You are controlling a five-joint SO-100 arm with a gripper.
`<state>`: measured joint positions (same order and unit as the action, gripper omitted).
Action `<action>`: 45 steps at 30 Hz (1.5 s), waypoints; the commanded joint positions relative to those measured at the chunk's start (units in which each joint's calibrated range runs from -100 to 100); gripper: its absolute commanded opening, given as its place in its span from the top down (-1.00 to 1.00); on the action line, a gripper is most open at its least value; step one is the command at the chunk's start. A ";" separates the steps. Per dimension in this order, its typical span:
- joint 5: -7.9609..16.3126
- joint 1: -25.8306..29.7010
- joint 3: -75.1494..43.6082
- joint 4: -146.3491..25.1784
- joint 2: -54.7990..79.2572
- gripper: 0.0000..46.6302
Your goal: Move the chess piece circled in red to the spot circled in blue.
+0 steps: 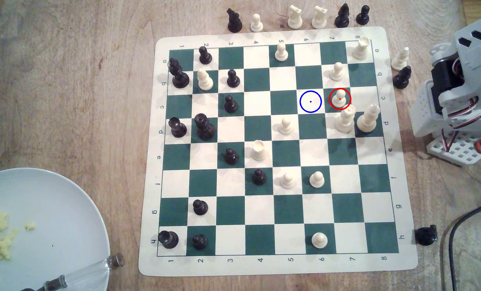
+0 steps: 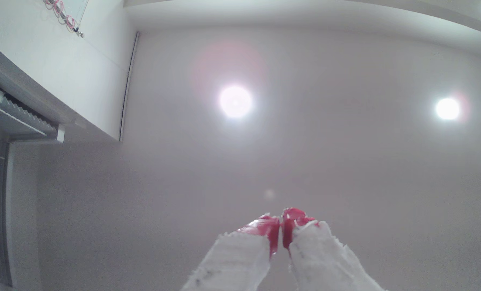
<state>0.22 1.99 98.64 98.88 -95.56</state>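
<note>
Pincer (image 2: 280, 223) closed on nothing, red tips together, pointing up at ceiling. Far from pincer, cream pawn (image 1: 339, 98) upright on dark green square, just beside blue-ringed square (image 1: 310, 101).

SO-100 arm (image 1: 458, 84): pale grey and white printed shells, black servo blocks, red, black and white cables looping beside a perforated white base plate with an orange part. Gripper (image 2: 280, 221): two rough white printed fingers (image 2: 233, 257) tipped red.
</note>
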 commanded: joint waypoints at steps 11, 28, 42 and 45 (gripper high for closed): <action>0.20 -7.58 -4.81 -47.70 -0.20 0.99; 0.34 -10.63 -24.66 -122.31 -0.11 0.99; 2.10 -14.00 -39.26 -157.28 15.08 0.99; 9.38 -12.90 -44.97 -163.34 21.45 0.99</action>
<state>2.17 -11.95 64.30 -58.49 -81.23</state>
